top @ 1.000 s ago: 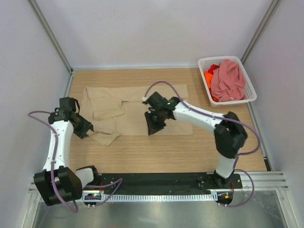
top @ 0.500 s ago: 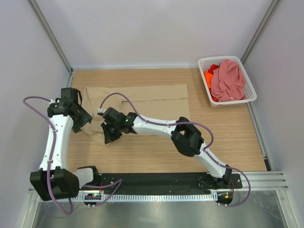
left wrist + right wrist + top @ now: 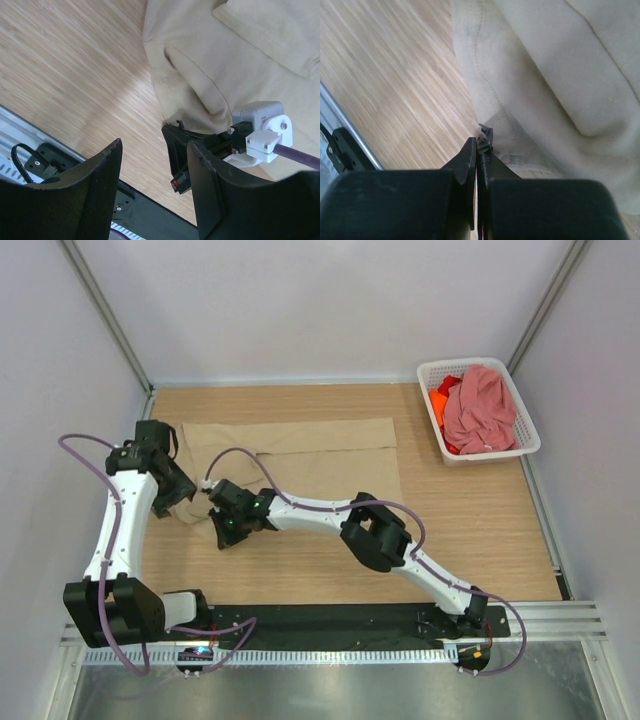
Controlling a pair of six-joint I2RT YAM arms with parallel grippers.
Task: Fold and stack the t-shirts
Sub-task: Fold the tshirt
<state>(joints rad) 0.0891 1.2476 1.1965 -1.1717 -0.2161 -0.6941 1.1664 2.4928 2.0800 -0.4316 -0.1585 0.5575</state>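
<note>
The beige-tan t-shirt (image 3: 320, 445) lies spread on the wooden table and is bunched at its left front corner. It also shows in the left wrist view (image 3: 225, 65) and the right wrist view (image 3: 545, 75). My right gripper (image 3: 222, 532) reaches far left to that corner. Its jaws are shut at the shirt's stitched hem (image 3: 479, 142), and it shows in the left wrist view (image 3: 177, 155). My left gripper (image 3: 185, 508) hovers open just left of it, with nothing between its fingers (image 3: 155, 150). The dusty pink t-shirt (image 3: 482, 410) and the bright orange t-shirt (image 3: 438, 400) lie in the basket.
The white lattice basket (image 3: 430, 368) stands at the back right corner. The black base plate (image 3: 330, 618) and a metal rail run along the near edge. The cell's walls close in the left, back and right sides.
My right gripper has swept left from the shirt's middle to its left front corner, and the shirt's front edge has drawn back. My left gripper has shifted slightly.
</note>
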